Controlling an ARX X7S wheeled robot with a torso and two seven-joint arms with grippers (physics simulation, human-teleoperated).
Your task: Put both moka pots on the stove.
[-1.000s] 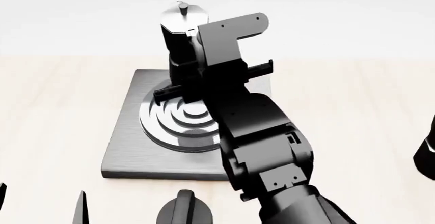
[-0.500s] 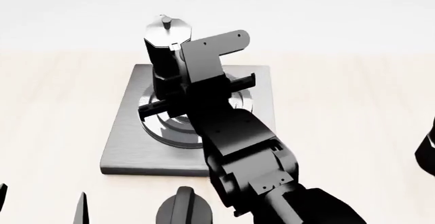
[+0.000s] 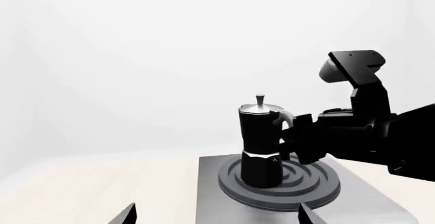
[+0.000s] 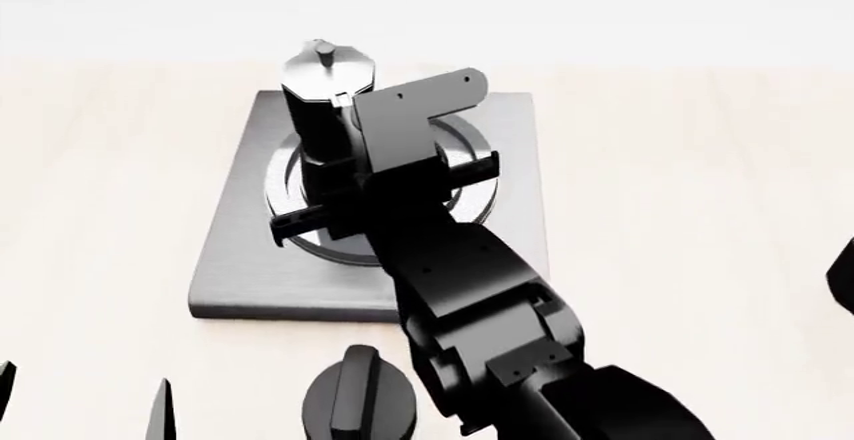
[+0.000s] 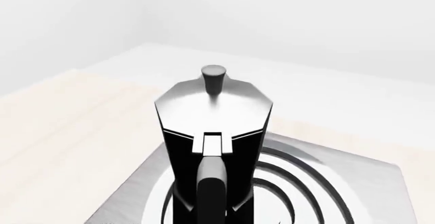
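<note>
- Stove (image 4: 240, 260) first: our biggest task thing, a flat grey slab lying on the pale bench (image 4: 694, 210), ringed burner (image 3: 306, 180) up, so a pot can sit level on it.
- Our right arm (image 4: 467, 290) reaches from low right across the slab toward the burner's far-left side; that is why it covers most of the rings in the head view.
- One moka pot (image 4: 320, 110) stands upright on the burner's rings, base apparently down on them in the left wrist view, handle (image 5: 212, 188) turned back toward our right arm, which suits a grasp by the handle.
- Right hand (image 4: 358, 175) is at that handle; the right wrist view looks straight down the handle, so the fingers are out of frame there. From the left wrist view it looks closed on or right around the handle, but we cannot tell if it pinches or has let go.
- We judge this pot as placed or nearly so; releasing without tipping it is the risk, since it is tall and narrow-waisted.
- Second pot: not identifiable in any view; a dark shape at the head view's right edge is too cropped to name.
- Dial knob (image 4: 358, 405) sits on the bench just in front of the stove, not part of our job.
- Left hand (image 4: 80, 400): only dark finger tips show at the frame bottoms, well apart, holding nothing, so spread.
</note>
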